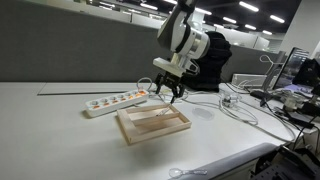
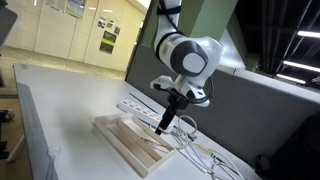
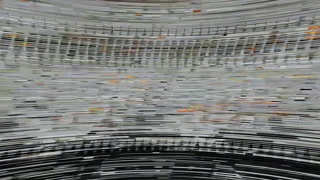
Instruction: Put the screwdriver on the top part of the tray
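My tool is just above the tray's far rim, not gripping anything; I'd lower slowly into the top section.

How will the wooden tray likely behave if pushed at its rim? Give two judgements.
The tray is probably stiff, since it looks like wood with a raised rim. It lies flat and shallow on the table, so it would likely slide rather than tip.
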Controlling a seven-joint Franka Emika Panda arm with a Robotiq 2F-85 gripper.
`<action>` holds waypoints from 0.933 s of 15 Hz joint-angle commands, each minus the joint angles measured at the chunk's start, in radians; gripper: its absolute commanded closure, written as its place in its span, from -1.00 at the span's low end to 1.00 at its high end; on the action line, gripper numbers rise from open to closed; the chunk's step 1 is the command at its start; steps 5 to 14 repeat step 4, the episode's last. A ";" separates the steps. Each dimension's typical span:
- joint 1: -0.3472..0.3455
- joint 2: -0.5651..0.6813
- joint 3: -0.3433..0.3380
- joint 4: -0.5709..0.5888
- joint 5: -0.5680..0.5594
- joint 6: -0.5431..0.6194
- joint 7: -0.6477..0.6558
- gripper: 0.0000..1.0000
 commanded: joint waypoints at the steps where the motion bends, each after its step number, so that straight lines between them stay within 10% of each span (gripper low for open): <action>1: -0.026 -0.108 -0.007 -0.060 0.003 -0.072 -0.067 -1.00; 14: -0.052 -0.149 -0.009 -0.080 0.016 -0.135 -0.144 -1.00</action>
